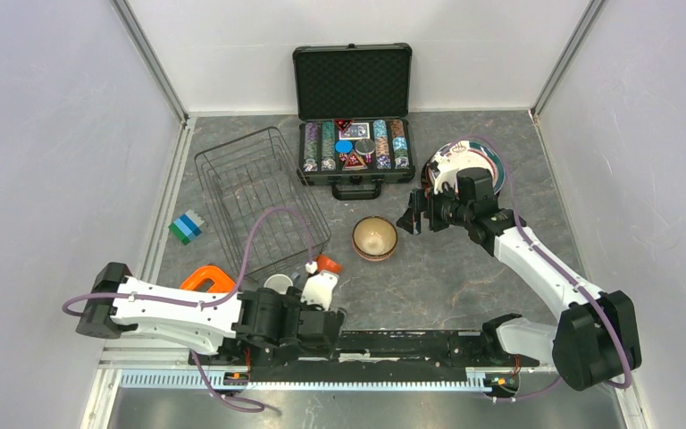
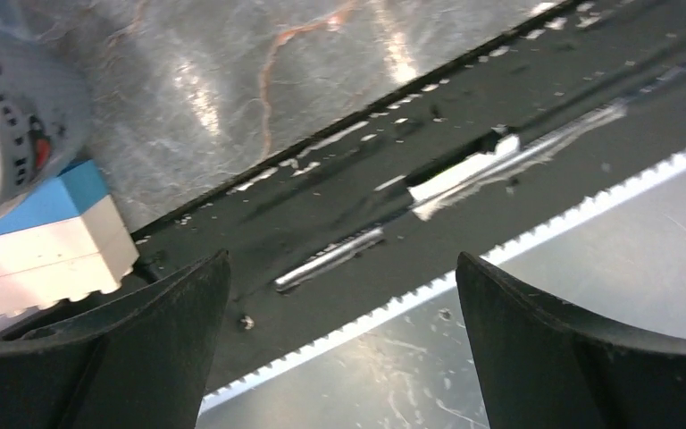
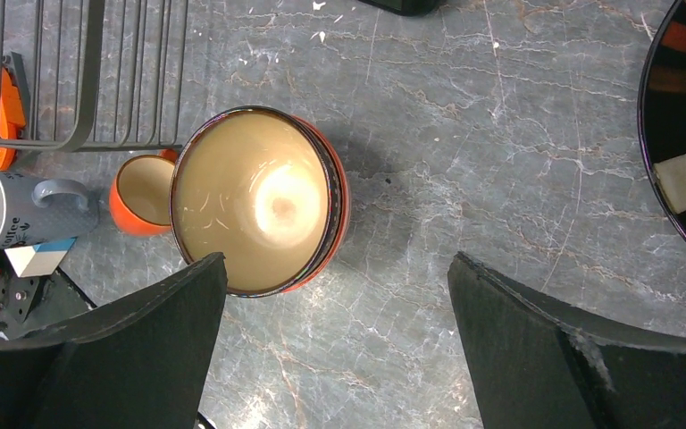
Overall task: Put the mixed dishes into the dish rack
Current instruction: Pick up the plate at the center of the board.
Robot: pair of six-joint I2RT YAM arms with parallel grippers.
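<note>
Left gripper (image 2: 341, 259) and right gripper (image 3: 336, 259) stood spread, empty.
Right gripper hung to the right of the tan bowl (image 3: 259, 197); mug (image 3: 9, 210) lettering was illegible.

Your left arm (image 1: 170, 313) lies folded low along the near edge, at about 7 o'clock in the top view. Its shoulder end sits out at 8 o'clock and its forearm runs toward 3 o'clock. Your left gripper (image 1: 332, 320) points to 3 o'clock, jaws spread wide; the left wrist view shows its dark fingers (image 2: 143, 349) well apart.

Your right arm (image 1: 536, 259) rises from its base at 5 o'clock and stretches toward 11 o'clock. At the wrist your right gripper (image 1: 414, 214) turns to 9 o'clock and faces down, jaws spread wide.
</note>
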